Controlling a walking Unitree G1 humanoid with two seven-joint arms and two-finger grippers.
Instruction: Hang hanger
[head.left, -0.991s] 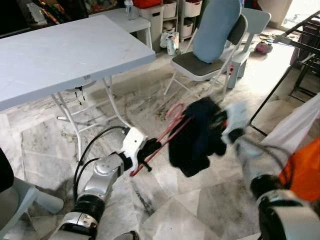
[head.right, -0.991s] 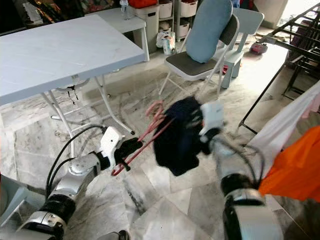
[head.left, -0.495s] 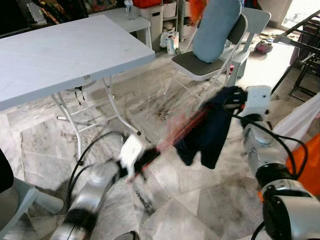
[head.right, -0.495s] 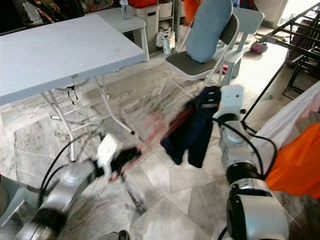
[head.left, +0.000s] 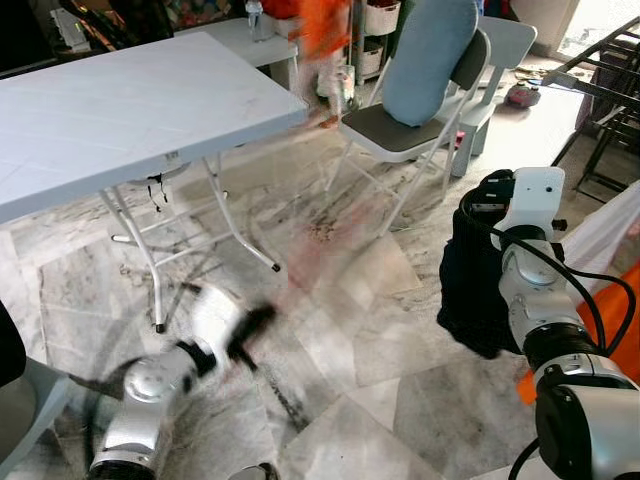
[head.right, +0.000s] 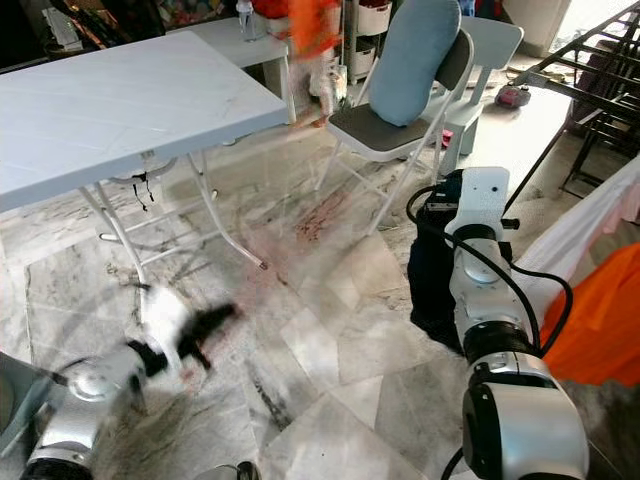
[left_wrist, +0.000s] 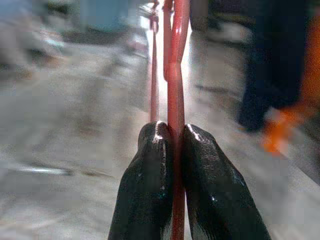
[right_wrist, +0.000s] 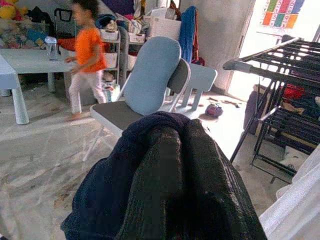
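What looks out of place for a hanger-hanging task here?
The dark garment is off the red hanger: it hangs from the right gripper, while the left gripper pinches the bare hanger at about table-top height. A person crosses behind the table.

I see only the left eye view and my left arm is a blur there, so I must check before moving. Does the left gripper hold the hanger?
Observer: Yes. In the left wrist view the left gripper is shut on the red hanger.
Operator: And the dark shape on my right arm?
Observer: The right wrist view shows a navy garment draped over the right gripper, hiding its tips.
Operator: What is the orange blur near the table?
Observer: A person in an orange shirt, walking behind the folding chair.
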